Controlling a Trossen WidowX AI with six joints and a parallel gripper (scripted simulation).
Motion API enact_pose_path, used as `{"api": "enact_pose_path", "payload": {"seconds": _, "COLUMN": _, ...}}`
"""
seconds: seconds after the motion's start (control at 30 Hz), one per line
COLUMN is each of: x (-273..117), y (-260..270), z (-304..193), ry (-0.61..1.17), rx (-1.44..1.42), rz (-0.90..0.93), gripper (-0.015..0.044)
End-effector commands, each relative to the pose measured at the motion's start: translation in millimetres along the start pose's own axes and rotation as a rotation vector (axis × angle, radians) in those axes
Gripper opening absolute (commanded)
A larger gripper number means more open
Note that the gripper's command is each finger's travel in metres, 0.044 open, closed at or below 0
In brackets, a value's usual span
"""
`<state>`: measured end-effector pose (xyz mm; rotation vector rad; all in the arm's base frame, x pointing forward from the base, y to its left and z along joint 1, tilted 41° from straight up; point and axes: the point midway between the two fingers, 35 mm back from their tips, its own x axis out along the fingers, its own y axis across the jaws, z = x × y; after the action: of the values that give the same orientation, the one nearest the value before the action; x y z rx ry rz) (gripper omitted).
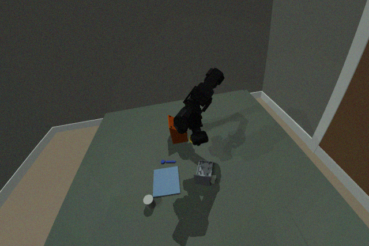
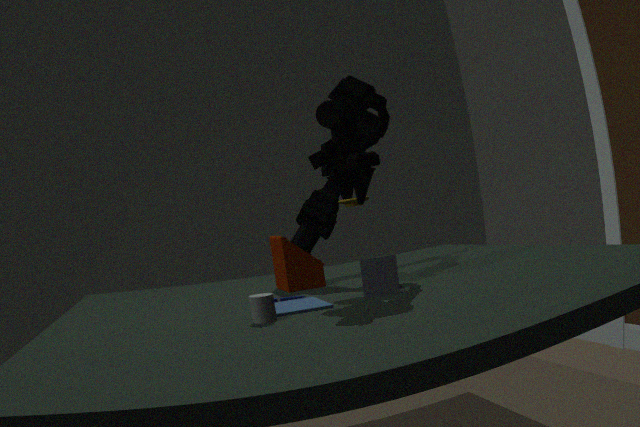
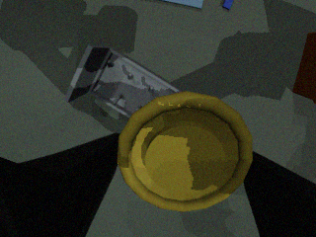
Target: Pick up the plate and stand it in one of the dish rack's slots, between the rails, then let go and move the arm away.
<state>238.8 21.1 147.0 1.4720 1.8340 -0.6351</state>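
Observation:
The yellow round plate (image 3: 185,168) (image 2: 352,202) is held level in the air, its face toward the wrist camera. My gripper (image 3: 184,150) (image 2: 354,198) is shut on the plate, with a black finger at each side of its rim. In the top view only a sliver of the plate (image 1: 190,140) shows beside the dark hand. The grey dish rack (image 1: 203,180) (image 2: 379,276) (image 3: 97,60) stands on the table, below the plate and not touching it. Its rails show inside it in the wrist view, where the plate hides its near end.
An orange wedge-shaped block (image 1: 179,137) (image 2: 299,271) (image 3: 307,69) stands beside the arm. A light blue board (image 1: 166,181) (image 2: 305,304) lies left of the rack, with a small blue spoon (image 1: 170,161) behind it. A white cylinder (image 1: 147,199) (image 2: 262,308) stands at the board's near corner.

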Motion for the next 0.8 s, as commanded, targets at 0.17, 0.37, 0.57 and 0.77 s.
{"api": "enact_pose_path", "payload": {"seconds": 0.17, "x": 6.4, "y": -23.0, "z": -34.8, "ry": 0.014, "rx": 0.320, "rz": 0.000, "gripper": 0.0000}}
{"api": "enact_pose_path", "payload": {"seconds": 0.37, "x": 9.4, "y": -32.5, "z": -46.4, "ry": 0.019, "rx": 0.441, "rz": -0.005, "gripper": 0.0000}}
{"api": "enact_pose_path", "payload": {"seconds": 0.57, "x": 11.7, "y": -33.1, "z": -45.1, "ry": 0.005, "rx": 0.431, "rz": -0.011, "gripper": 0.0000}}
{"api": "enact_pose_path", "payload": {"seconds": 0.77, "x": 30.5, "y": -37.5, "z": -34.1, "ry": -0.123, "rx": 0.343, "rz": -0.058, "gripper": 0.0000}}
